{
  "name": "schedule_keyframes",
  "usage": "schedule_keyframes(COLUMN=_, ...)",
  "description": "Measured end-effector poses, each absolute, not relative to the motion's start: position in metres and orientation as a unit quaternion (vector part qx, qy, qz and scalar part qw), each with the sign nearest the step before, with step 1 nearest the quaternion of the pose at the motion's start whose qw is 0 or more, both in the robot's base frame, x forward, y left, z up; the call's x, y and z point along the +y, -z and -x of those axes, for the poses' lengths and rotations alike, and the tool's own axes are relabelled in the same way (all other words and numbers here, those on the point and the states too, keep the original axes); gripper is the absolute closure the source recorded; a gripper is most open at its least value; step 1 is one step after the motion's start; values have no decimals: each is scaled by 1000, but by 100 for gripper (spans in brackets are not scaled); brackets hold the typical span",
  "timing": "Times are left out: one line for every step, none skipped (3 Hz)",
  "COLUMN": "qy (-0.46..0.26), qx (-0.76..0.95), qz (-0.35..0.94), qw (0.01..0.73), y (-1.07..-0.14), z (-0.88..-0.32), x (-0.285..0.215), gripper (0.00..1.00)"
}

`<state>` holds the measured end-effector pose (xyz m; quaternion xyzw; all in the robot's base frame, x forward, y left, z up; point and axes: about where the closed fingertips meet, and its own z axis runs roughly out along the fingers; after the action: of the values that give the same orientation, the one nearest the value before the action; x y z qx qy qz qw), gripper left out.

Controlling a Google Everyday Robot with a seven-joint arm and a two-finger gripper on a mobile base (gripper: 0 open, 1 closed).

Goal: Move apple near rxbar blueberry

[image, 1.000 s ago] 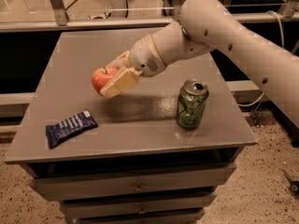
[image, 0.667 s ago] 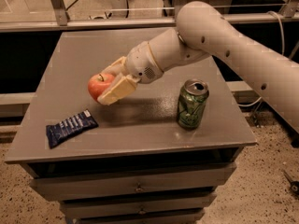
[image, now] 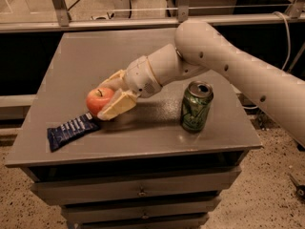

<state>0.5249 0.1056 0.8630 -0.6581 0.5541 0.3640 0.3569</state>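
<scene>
The red apple with a short stem is between the cream fingers of my gripper, low over the grey table at its front left. The gripper is opening around the apple. The rxbar blueberry, a flat navy wrapper with white lettering, lies on the table just below and left of the apple, its right end almost under it. My white arm reaches in from the right.
A green drink can stands upright on the table, right of the gripper. The table's front edge is close below the bar. Drawers sit under the tabletop. A metal railing runs behind the table.
My gripper has carried the apple down and to the left, from above the table's middle to just beside the blue bar's right end. The can and the bar have not moved.
</scene>
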Motion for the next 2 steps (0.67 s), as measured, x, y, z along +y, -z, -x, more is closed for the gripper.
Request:
schedule_keyframes(qy=-367, qx=546, qz=663, qw=357, y=-858, z=-521, x=109, gripper=0)
schedule_keyframes(qy=-363, qx=540, qz=668, qw=361, y=-857, z=-524, x=108, gripper=0)
